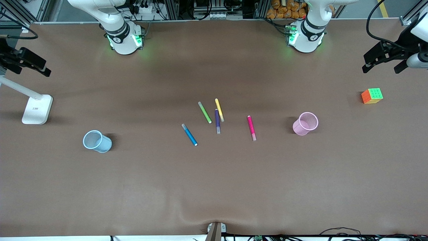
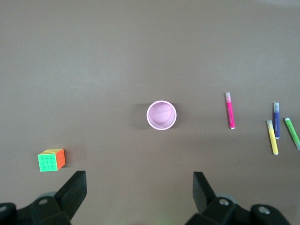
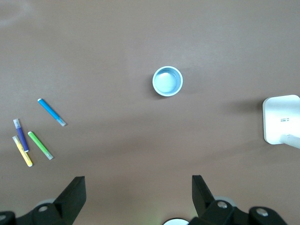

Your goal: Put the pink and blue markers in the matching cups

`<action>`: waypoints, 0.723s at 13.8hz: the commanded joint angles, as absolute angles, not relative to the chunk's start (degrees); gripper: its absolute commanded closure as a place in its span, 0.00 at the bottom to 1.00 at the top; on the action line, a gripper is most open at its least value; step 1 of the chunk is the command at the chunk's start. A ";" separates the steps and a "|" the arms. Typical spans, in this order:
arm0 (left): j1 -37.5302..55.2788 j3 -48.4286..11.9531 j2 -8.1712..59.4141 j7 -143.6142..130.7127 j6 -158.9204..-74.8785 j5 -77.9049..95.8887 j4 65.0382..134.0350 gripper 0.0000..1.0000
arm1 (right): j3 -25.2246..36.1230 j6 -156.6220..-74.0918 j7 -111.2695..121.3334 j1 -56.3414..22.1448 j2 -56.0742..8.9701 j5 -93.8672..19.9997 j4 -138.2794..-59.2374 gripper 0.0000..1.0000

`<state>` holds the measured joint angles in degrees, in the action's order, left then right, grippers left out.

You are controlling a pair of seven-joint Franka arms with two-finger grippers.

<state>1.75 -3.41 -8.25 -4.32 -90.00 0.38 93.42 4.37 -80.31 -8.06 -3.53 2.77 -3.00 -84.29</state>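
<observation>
The pink marker lies flat near the table's middle, and it also shows in the left wrist view. The blue marker lies flat toward the right arm's end of the marker group, also in the right wrist view. The pink cup stands upright and empty toward the left arm's end. The blue cup stands upright and empty toward the right arm's end. My left gripper is open and empty, high above the table. My right gripper is open and empty, also high.
A green pen, a yellow pen and a dark purple pen lie between the two markers. A colour cube sits at the left arm's end. A white lamp base stands at the right arm's end.
</observation>
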 commanded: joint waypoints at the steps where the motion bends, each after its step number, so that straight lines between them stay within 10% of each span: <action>1: 2.37 -2.90 -7.38 -5.10 -88.59 0.61 91.58 0.00 | 3.96 -79.54 -7.47 -2.72 2.20 -2.90 -83.06 0.00; 10: 2.37 -2.81 -7.56 -4.48 -88.59 0.97 91.84 0.00 | 3.96 -79.37 -7.47 -2.46 2.20 -2.99 -83.06 0.00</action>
<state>1.75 -3.38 -8.19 -4.38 -89.84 0.38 93.40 4.38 -80.20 -8.05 -3.32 2.70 -3.01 -84.29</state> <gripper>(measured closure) 0.000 0.000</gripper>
